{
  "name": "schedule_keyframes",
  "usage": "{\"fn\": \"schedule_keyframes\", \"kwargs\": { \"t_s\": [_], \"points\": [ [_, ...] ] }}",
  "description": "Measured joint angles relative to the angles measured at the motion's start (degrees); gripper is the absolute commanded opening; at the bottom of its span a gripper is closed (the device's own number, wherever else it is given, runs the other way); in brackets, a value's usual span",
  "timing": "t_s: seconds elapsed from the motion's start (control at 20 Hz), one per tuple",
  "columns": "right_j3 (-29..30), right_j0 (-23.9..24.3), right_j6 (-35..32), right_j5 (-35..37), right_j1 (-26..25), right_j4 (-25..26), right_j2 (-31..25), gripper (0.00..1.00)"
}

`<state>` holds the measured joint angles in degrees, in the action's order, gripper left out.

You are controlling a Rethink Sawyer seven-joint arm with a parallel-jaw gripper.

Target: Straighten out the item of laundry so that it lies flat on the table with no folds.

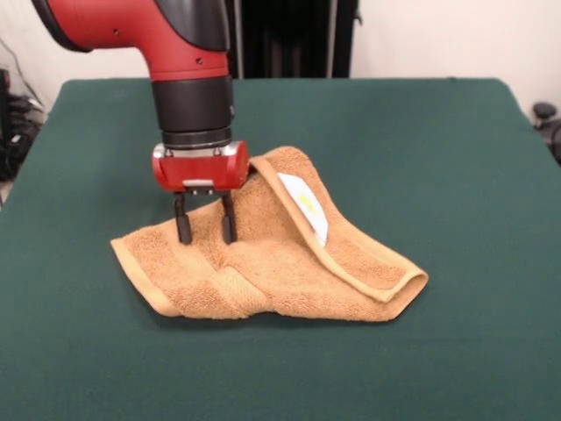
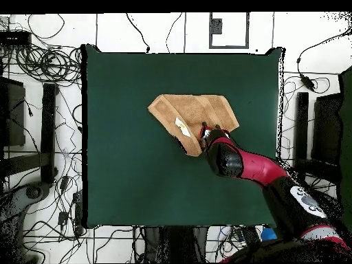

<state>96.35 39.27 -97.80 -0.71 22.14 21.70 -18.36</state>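
The item of laundry [image 1: 280,272] is an orange-tan terry towel lying rumpled near the middle of the green table [image 1: 438,132]. One side is folded over in a raised flap, and a white care label [image 1: 302,206] shows on that flap. My gripper [image 1: 205,232] points down at a slant over the towel's left part, open, with both fingertips [image 1: 183,231] at the cloth's surface and a low ridge of towel between them. In the overhead view the towel [image 2: 182,110] lies above the table's [image 2: 124,172] centre, and the arm covers its lower right corner and leaves the gripper partly in sight.
The red and black arm [image 2: 237,165] reaches in from the lower right in the overhead view. Cables and dark equipment [image 2: 41,75] lie on the floor around the table, off its edges. Green cloth surrounds the towel on all sides.
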Motion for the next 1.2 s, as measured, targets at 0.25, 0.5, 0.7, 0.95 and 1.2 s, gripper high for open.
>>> {"fn": "schedule_keyframes", "kwargs": {
  "t_s": [0.25,0.5,0.7,0.95,1.2],
  "points": [
    [-0.22,1.2,0.0,1.9,-0.06,0.01,-1.33,1.0],
    [-0.42,1.52,0.0,2.92,-0.03,0.01,-1.8,1.0],
    [-0.32,1.52,0.0,2.91,0.37,0.02,-1.79,1.0],
    [2.77,1.45,0.0,4.33,5.34,0.02,-0.88,1.0],
    [7.34,1.72,0.0,8.22,11.73,0.01,0.11,1.0]
  ]
}}
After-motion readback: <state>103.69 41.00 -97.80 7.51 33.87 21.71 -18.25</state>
